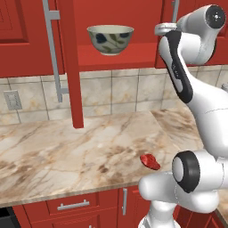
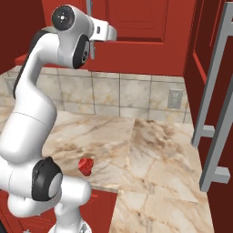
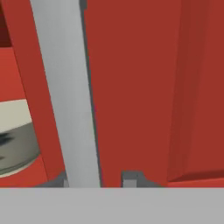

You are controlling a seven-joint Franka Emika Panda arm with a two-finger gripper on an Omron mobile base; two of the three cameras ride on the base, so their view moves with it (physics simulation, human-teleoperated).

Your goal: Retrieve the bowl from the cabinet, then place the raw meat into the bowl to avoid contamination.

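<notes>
The cream-white bowl (image 1: 110, 39) with blue and green marks stands upright on the red shelf of the open cabinet (image 1: 116, 59); the hand view catches its side (image 3: 13, 140) at the left edge. Down on the marble counter, near the front edge, lies the raw meat (image 1: 150, 161), a small glossy red lump (image 2: 85, 165). My gripper (image 3: 94, 180) is raised to the cabinet's right door, right of the bowl, and stands open. The door's silver bar handle (image 3: 65, 96) runs between my fingertips (image 3: 131, 178). I hold nothing.
The cabinet's left door (image 1: 70, 67) stands swung open, edge-on, its long handle (image 1: 53, 49) facing left. In the right base view another open door with a bar handle (image 2: 214, 113) juts out on the right. Tiled backsplash with an outlet (image 1: 12, 100) behind; drawers (image 1: 73, 205) below the counter.
</notes>
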